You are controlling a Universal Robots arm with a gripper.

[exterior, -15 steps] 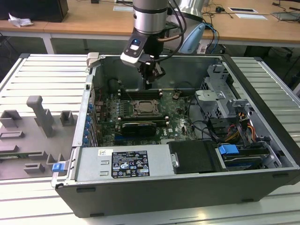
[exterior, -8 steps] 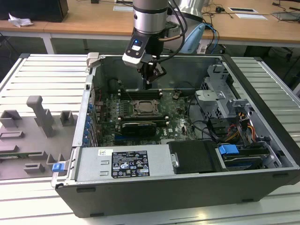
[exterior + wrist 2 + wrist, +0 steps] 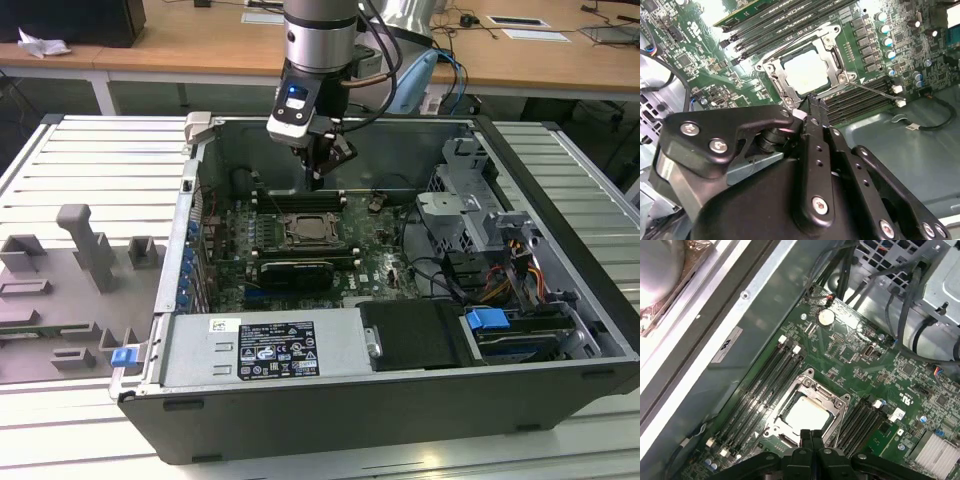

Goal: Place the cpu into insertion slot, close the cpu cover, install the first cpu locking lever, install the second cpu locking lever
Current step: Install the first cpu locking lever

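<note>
Your gripper [image 3: 316, 180] hangs over the socket [image 3: 312, 241] inside the open case [image 3: 330, 400]. In the exterior view its tips sit above the socket's far edge and clear of it. In the first wrist view the black fingers [image 3: 806, 437] are pressed together with nothing pinched between them, and the second wrist view shows the same closed tips over the socket's rim.

The cpu [image 3: 805, 412] lies flat in the socket with its pale top facing up. The cover [image 3: 832, 52] is folded down onto it. Its silvery frame runs round the cpu's edges, and the pale top shows through the square opening.

In the second wrist view a thin metal rod [image 3: 875, 92] runs out from one corner of the socket. It sticks out over the end of the memory slots [image 3: 860, 100] that flank that side. The rod is not hooked down. A second bank of slots [image 3: 767, 385] lies along the opposite side of the socket.

A coin cell [image 3: 826, 316] sits on the board well apart from the socket. In the exterior view a long black card [image 3: 295, 272] lies just beside the socket, between it and the power supply [image 3: 262, 350].
</note>
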